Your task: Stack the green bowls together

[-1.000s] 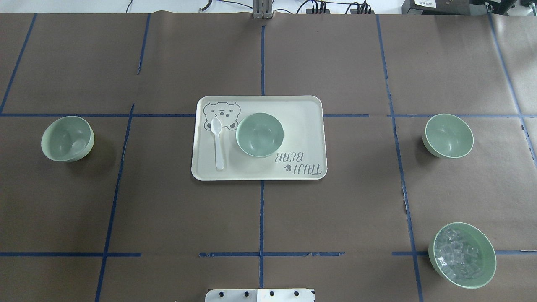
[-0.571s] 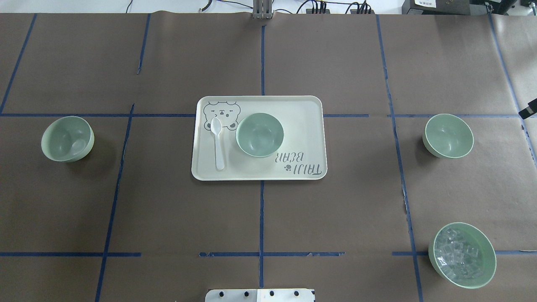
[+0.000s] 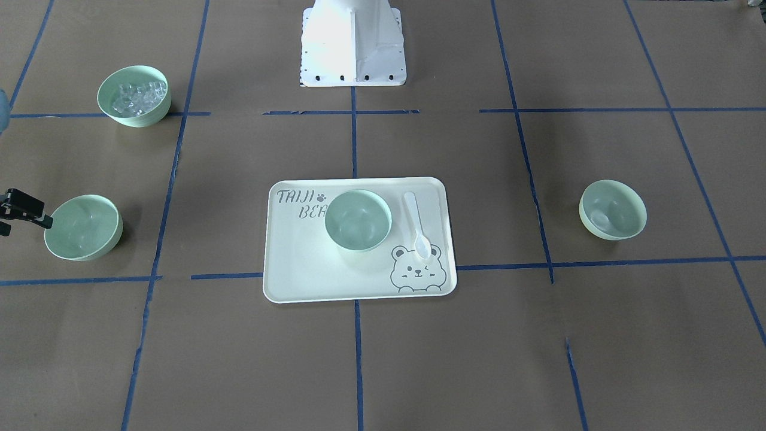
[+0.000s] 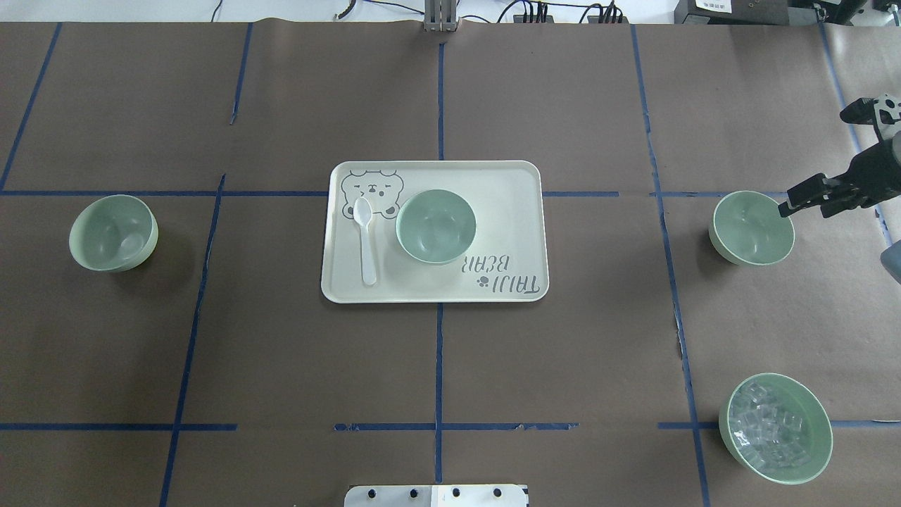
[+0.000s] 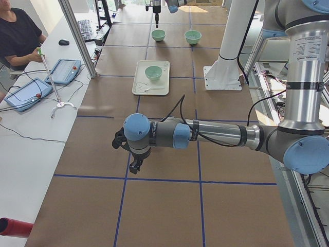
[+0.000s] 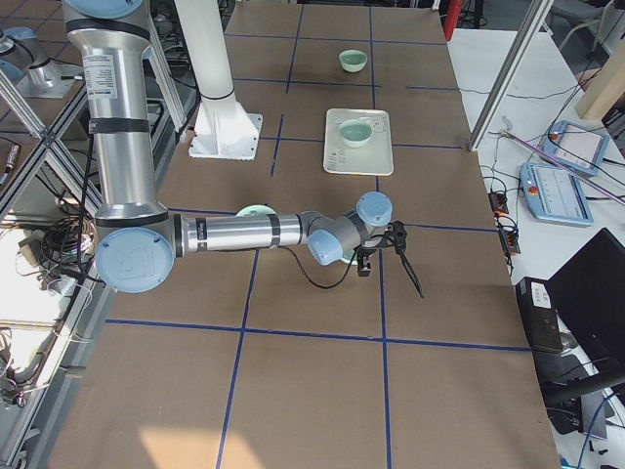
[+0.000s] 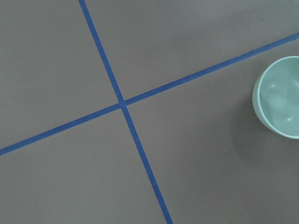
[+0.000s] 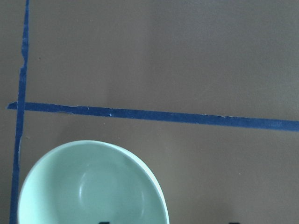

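Reaching in from the table's right edge since a second ago, the right gripper is hanging over the right rim of the right green bowl, which is sitting empty near that edge.

Overhead, the middle green bowl is resting empty on the tray at the table's centre, beside a white spoon. The left green bowl is waiting near the left edge, and the pale patch inside it is perhaps only glare. The bowl of clear cubes is standing by the right corner nearest the robot.

From the front, the right jaws are showing spread.

From the left end, the left gripper is hovering over bare paper, and I cannot tell its state.

The right wrist view is showing one dark tip over the bowl and one outside it. Going straight down to pinch the wall squarely looks like the way to lift cleanly.
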Controlling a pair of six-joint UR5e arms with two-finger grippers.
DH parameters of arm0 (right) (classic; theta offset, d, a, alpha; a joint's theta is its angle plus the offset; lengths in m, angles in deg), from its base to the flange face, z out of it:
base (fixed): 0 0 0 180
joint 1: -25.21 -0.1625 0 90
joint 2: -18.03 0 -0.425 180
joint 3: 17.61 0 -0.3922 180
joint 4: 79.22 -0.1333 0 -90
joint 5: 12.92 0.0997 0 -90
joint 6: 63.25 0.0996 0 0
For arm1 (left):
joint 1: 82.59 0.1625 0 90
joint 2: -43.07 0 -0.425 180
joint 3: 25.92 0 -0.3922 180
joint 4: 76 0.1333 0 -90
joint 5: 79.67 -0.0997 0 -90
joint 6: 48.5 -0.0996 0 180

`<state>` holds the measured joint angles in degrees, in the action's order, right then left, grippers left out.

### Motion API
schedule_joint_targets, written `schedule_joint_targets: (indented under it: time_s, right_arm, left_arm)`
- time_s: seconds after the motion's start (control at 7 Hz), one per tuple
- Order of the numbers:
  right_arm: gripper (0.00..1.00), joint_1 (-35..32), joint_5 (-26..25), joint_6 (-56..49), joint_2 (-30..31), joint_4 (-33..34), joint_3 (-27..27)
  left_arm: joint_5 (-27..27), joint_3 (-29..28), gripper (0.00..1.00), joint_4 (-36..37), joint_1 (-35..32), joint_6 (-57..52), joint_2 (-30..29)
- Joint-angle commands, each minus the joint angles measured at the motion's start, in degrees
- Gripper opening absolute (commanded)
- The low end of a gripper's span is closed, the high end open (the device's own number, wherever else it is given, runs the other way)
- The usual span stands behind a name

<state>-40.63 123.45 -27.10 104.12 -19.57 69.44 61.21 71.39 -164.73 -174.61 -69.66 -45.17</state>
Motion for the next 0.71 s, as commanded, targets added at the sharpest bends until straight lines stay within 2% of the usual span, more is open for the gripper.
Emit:
schedule_joint_targets:
  time_s: [0.0, 0.29, 0.43, 0.57]
  right_arm:
    - [0.88, 2.46, -1.90, 3.76, 0.04, -2.78, -1.18]
    - [0.75, 2.99, -1.90, 3.76, 0.04, -2.78, -2.76]
    - [0.42, 3.26, -1.98, 3.76, -0.05, -2.78, -2.77]
    - [0.00, 3.43, -1.99, 3.76, -0.22, -2.78, -2.86]
  left_arm:
    - [0.01, 0.07, 1.00, -0.22, 0.00, -0.10, 0.00]
    - [-0.17, 0.07, 1.00, -0.22, 0.00, -0.10, 0.00]
    - [-0.17, 0.16, 1.00, -0.22, -0.09, -0.19, -0.09]
    - [-0.25, 1.12, 1.00, -0.22, 0.00, -0.02, 0.00]
